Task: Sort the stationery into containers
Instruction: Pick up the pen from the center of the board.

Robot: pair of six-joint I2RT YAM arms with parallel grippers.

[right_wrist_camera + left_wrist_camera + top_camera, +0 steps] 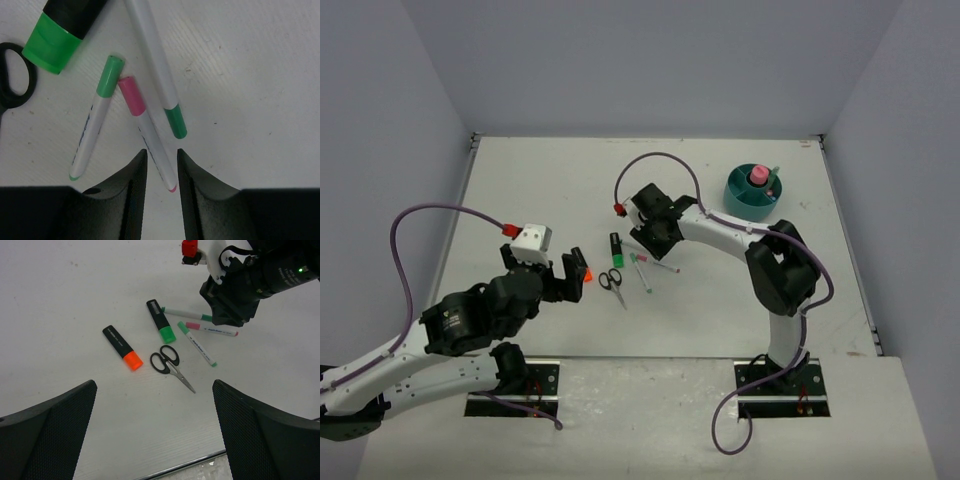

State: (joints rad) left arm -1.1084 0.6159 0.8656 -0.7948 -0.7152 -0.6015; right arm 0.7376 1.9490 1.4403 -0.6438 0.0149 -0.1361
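Below my right claw's (162,155) fingers lies the tail of the pink-capped pen (142,125), flat on the table (250,75). The jaws stand narrow above it, and they do not pinch it. Two green-capped pens (92,135) flank it, with the green highlighter (55,45) and scissors (15,75) beyond and the orange highlighter (122,347) left of those. My left claw (153,390) hangs spread wide, holding nothing. Well apart at the far right, the teal organizer (745,205) holds the pink-capped bottle (758,176).

in my right wrist view the scissors (31,76) ran off the left edge, the green highlighter (55,42) off the top.
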